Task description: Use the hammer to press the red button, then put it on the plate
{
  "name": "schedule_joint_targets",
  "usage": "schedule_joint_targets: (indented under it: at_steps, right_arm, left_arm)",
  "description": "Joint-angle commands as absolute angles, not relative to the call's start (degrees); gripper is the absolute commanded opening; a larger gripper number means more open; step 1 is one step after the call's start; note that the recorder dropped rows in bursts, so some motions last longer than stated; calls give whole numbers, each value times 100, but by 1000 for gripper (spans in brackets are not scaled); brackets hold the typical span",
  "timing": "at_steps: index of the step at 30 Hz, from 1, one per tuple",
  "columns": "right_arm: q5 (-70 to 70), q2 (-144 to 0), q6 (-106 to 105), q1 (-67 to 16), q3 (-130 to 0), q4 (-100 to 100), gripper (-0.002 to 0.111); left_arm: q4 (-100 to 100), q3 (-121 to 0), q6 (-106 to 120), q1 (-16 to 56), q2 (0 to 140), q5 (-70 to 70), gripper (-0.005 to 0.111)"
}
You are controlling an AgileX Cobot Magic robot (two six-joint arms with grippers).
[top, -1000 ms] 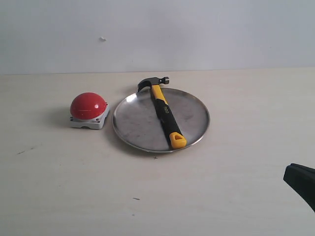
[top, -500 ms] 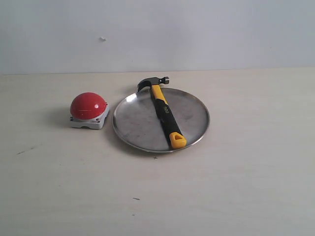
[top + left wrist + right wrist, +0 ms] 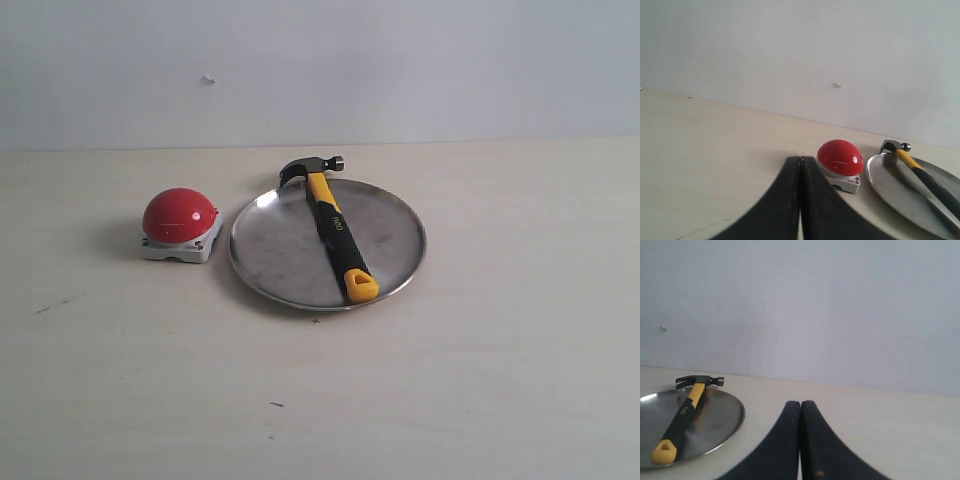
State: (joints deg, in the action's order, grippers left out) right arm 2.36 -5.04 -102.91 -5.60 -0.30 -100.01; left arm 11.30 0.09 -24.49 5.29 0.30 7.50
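The hammer lies across the silver plate, its dark head over the far rim and its yellow handle end at the near rim. The red button sits on its grey base just left of the plate. No gripper shows in the exterior view. In the left wrist view my left gripper is shut and empty, close to the red button, with the plate and hammer to the right of it. In the right wrist view my right gripper is shut and empty, off to the side of the plate and hammer.
A pale wooden table carries everything, with a plain white wall behind its far edge. A few small dark marks dot the tabletop near the front.
One second ago a black gripper tip showed at the lower right edge of the exterior view; it has since withdrawn out of view. Hammer, plate and button have not moved.
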Motion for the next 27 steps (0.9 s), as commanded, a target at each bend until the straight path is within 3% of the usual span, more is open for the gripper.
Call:
schedule_joint_targets:
  at_steps: [1, 6, 15, 27]
  right_arm:
    - [309, -476, -10385, -530, 0, -9995, 0]
    - [309, -476, -9058, -530, 0, -8748, 0]
    - [620, -476, 234, -530, 0, 190, 0]
    - [761, -476, 46, -530, 0, 224, 0]
  left_arm:
    - [1106, 0, -2421, 521, 0, 707, 0]
    - [1106, 0, -2421, 521, 0, 707, 0]
    - [1106, 0, -2421, 521, 0, 707, 0]
    - [1106, 0, -2421, 521, 0, 707, 0]
